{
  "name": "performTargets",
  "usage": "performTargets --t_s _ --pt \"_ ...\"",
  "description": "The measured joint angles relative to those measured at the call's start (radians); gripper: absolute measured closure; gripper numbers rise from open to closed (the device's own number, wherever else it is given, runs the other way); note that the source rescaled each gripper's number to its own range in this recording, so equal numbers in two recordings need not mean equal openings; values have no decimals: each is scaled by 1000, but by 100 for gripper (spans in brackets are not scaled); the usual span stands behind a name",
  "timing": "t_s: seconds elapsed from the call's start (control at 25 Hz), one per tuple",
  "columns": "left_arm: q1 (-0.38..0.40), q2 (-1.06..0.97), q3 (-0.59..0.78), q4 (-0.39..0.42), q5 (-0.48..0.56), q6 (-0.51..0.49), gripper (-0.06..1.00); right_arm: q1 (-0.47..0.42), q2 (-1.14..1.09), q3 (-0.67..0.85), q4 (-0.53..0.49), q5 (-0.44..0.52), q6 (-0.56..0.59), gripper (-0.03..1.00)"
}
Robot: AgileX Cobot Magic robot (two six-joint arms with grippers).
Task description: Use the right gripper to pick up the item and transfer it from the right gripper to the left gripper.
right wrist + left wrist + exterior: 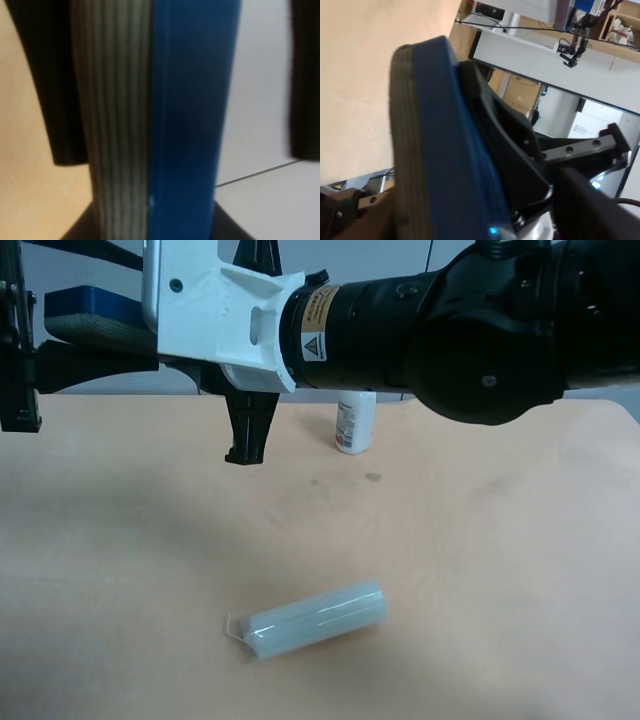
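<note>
right claw is clamping the eraser above the surface, offering its free end | left claw is straddling it, jaws apart, one jaw touching felt, not yet gripping

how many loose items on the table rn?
2: translucent roll lying near the front; white bottle upright at the back, top hidden behind the arm. Eraser is in the air, not counted.
</note>
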Motion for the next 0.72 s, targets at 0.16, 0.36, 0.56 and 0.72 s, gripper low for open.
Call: performTargets --t_s 0.16,0.36,0.56,0.72 --pt "0 0 0 15 1 -7 84 -1 -1 -3 7 -6 3 97" --pt "0 0 0 20 2 -22 90 -1 -1 -5 2 -7 -8 97" --pt "0 0 0 22 2 -22 90 -1 -1 -5 1 -7 -8 97" --pt "0 0 0 26 0 -19 93 -1 -1 -5 0 -7 -8 86"
